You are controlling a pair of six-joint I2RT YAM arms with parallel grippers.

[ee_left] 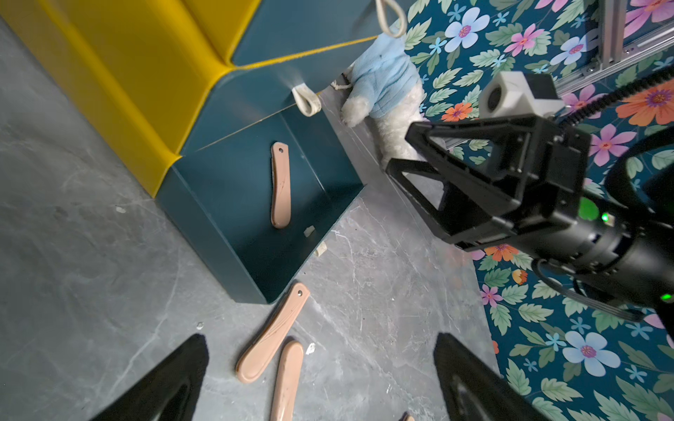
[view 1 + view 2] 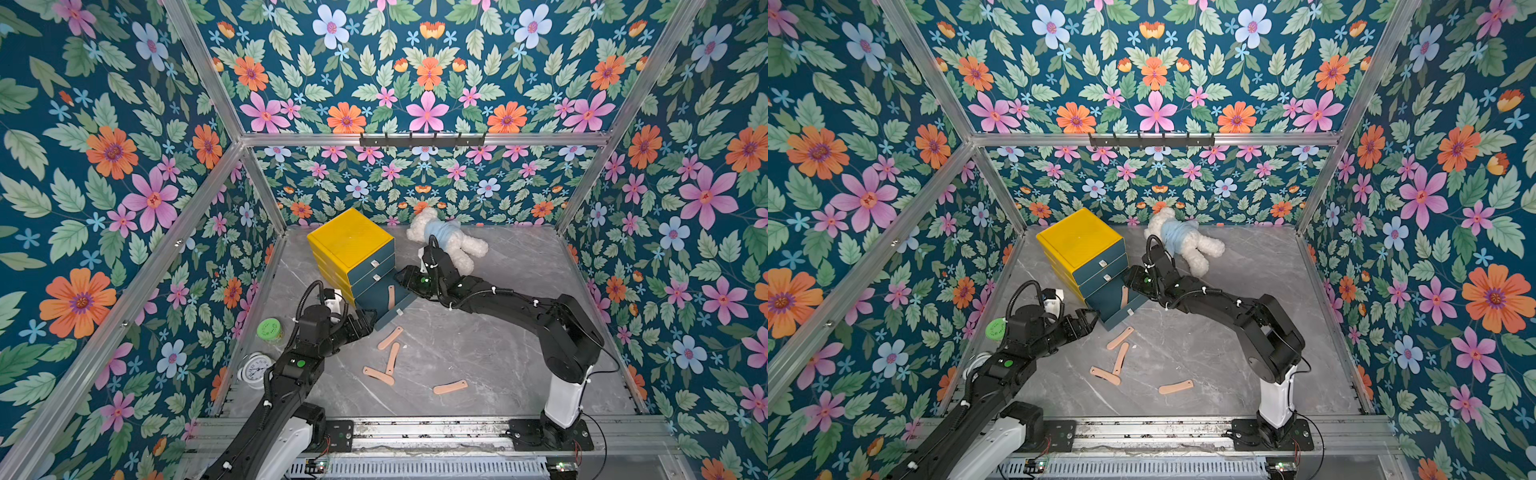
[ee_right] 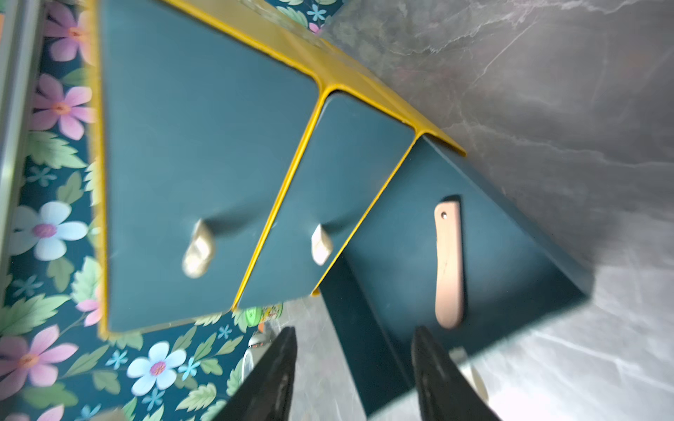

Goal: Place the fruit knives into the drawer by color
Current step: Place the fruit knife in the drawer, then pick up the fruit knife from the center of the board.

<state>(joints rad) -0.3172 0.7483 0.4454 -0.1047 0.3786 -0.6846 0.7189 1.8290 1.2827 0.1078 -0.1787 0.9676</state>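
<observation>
The yellow cabinet (image 2: 351, 243) has its bottom teal drawer (image 1: 237, 204) pulled out, and one salmon pink fruit knife (image 2: 391, 297) (image 3: 449, 264) lies flat inside. Several more pink fruit knives lie on the grey table in front, among them one (image 2: 390, 337) near the drawer front and one (image 2: 450, 387) farther out. My right gripper (image 2: 399, 277) (image 3: 354, 330) hovers at the drawer's right side, open and empty. My left gripper (image 2: 370, 322) (image 1: 321, 339) is wide open at the drawer's front left corner, above two knives (image 1: 273, 333) (image 1: 287, 379).
The two upper drawers (image 3: 204, 164) are closed. A white teddy bear (image 2: 451, 243) lies behind the right arm. A green-lidded jar (image 2: 269, 330) and a white alarm clock (image 2: 253, 368) stand by the left wall. Floral walls and aluminium posts enclose the table.
</observation>
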